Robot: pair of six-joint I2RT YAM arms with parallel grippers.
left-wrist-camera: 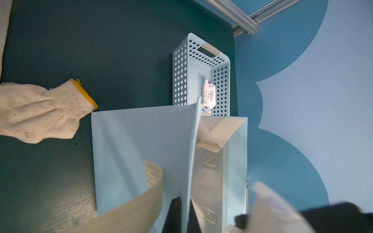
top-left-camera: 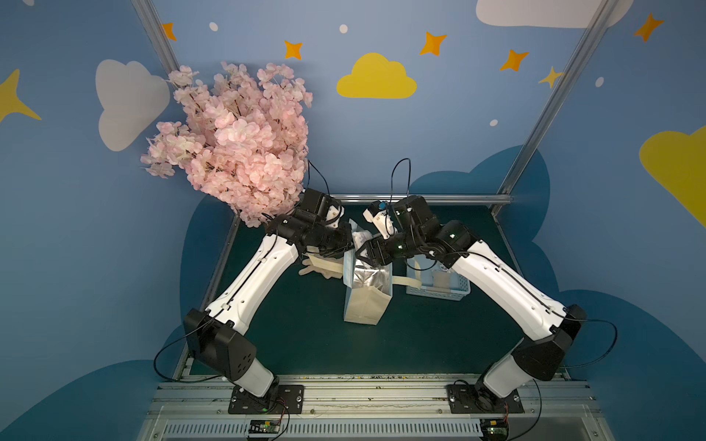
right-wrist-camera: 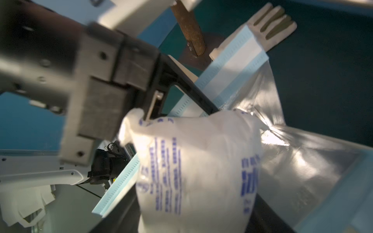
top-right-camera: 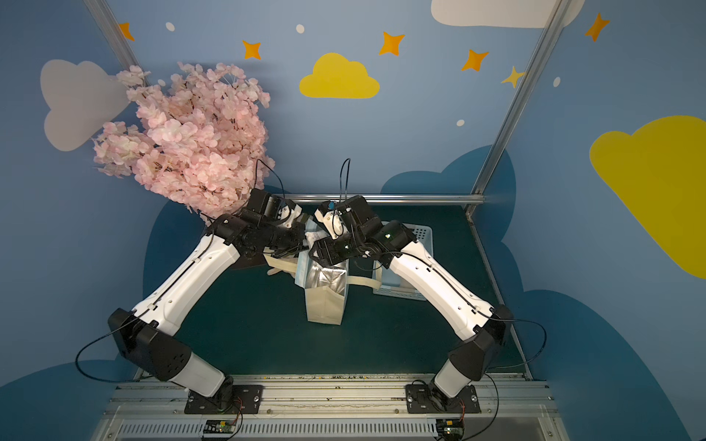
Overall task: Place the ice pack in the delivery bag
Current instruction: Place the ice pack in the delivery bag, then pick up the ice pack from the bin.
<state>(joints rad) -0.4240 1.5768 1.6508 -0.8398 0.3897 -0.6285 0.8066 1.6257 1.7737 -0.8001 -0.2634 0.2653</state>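
- Standing upright on the dark green surface (top-left-camera: 298, 343), the light blue fabric delivery bag (top-left-camera: 365, 309) with cream side panels and silver foil lining has its mouth open; in both top views the two arms cover the far part of that mouth.
- The left end effector (left-wrist-camera: 179, 213) is closed together, clamped on the bag's blue wall near the rim; the left wrist view shows two black fingers, cut off by the frame edge.
- The white ice pack (right-wrist-camera: 197, 171) with blue print hangs over the foil mouth, between the dark fingers of the right end effector (top-left-camera: 368, 255); it is blurred in both wrist views; a top view gives only a crumpled white sliver (top-right-camera: 315, 238).
- Those right jaws stand apart on either side of the pack; I cannot tell whether they press it, since the pack hides their tips.
- A second white printed pack (left-wrist-camera: 209, 94) lies in the light blue perforated plastic basket (left-wrist-camera: 181, 76), partly hidden behind the bag's edge; the right arm covers much of the basket in both top views.
- A cream knit glove with a yellow cuff (left-wrist-camera: 36, 113) lies on the surface near the bag, cut off at the frame edge.
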